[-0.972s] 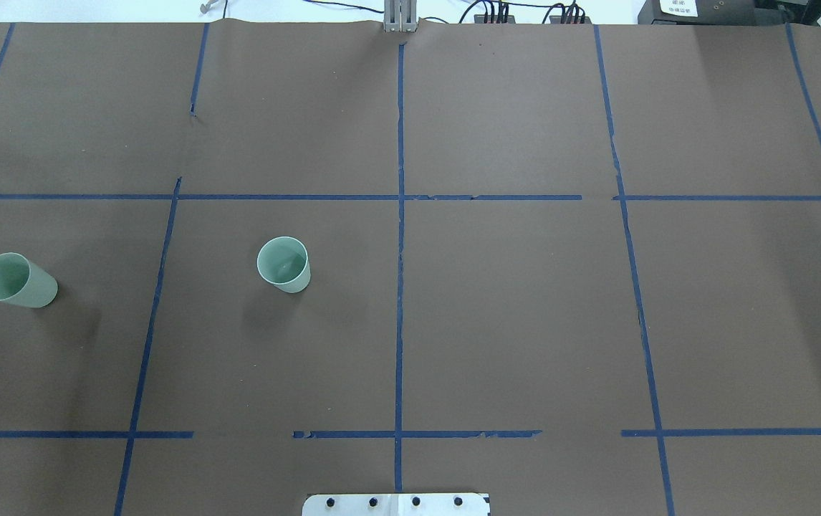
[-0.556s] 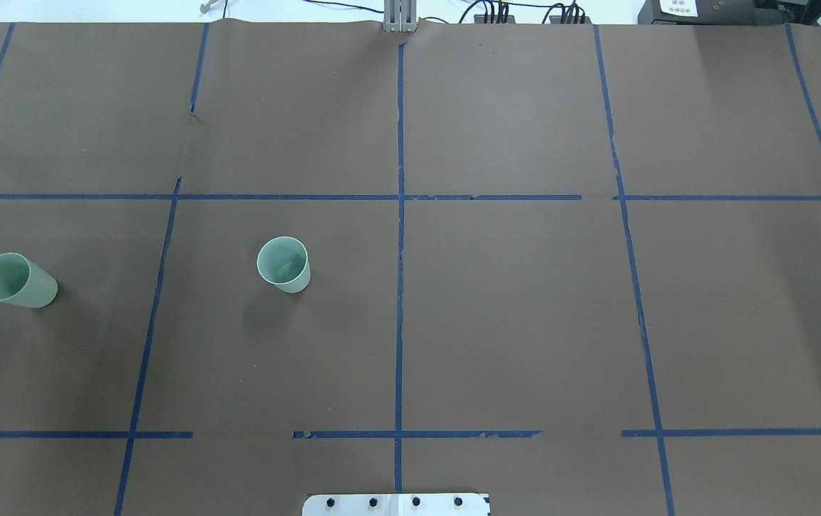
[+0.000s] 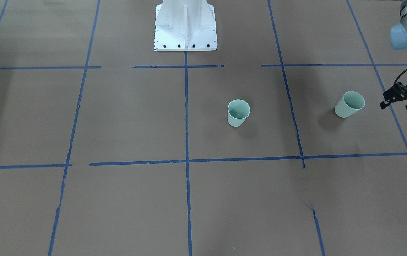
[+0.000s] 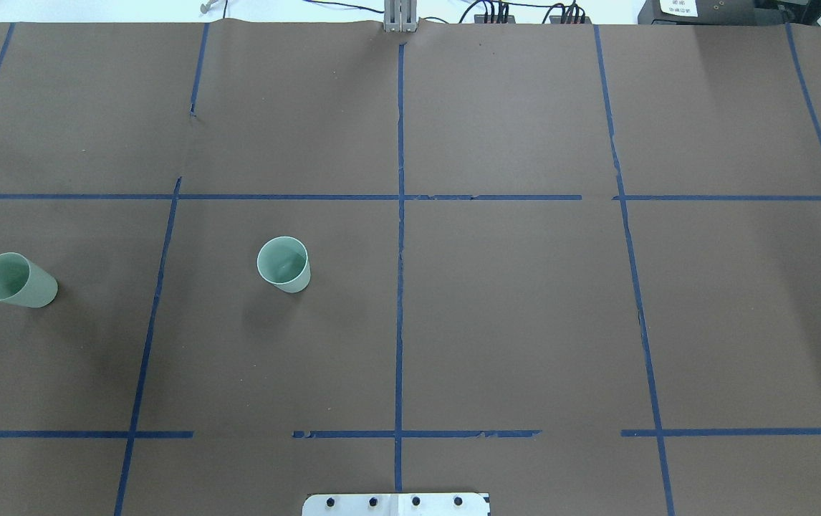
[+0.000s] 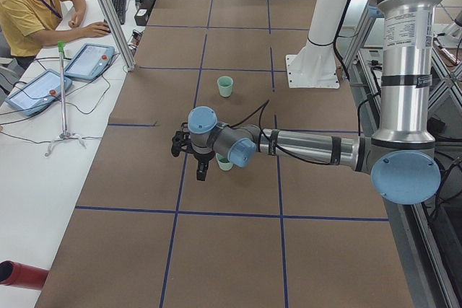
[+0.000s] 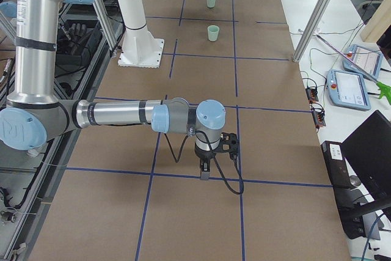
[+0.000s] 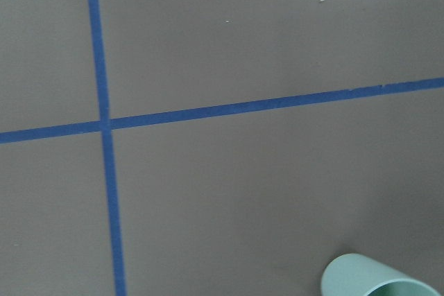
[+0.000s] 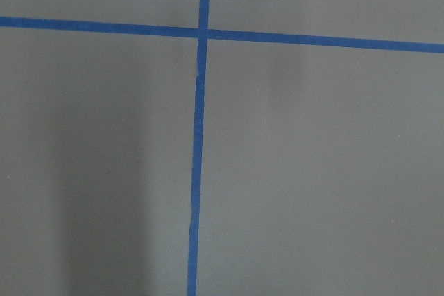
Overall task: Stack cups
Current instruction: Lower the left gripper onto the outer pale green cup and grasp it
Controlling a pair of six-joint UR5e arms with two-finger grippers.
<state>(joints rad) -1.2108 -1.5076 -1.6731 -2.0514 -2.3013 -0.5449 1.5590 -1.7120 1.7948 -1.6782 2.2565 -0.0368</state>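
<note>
While both cups stand upright on the desk (image 4: 511,322), they are well apart and not stacked. The left cup (image 4: 16,280) is far on the robot's left side. The middle cup (image 4: 284,264) is between it and the centre tape line (image 4: 400,287). The left end effector (image 3: 396,106) hangs near the left cup without touching it, fingers spread and holding nothing. The right end effector (image 6: 204,166) is over bare desk, far from both cups; its fingers are apart.
</note>
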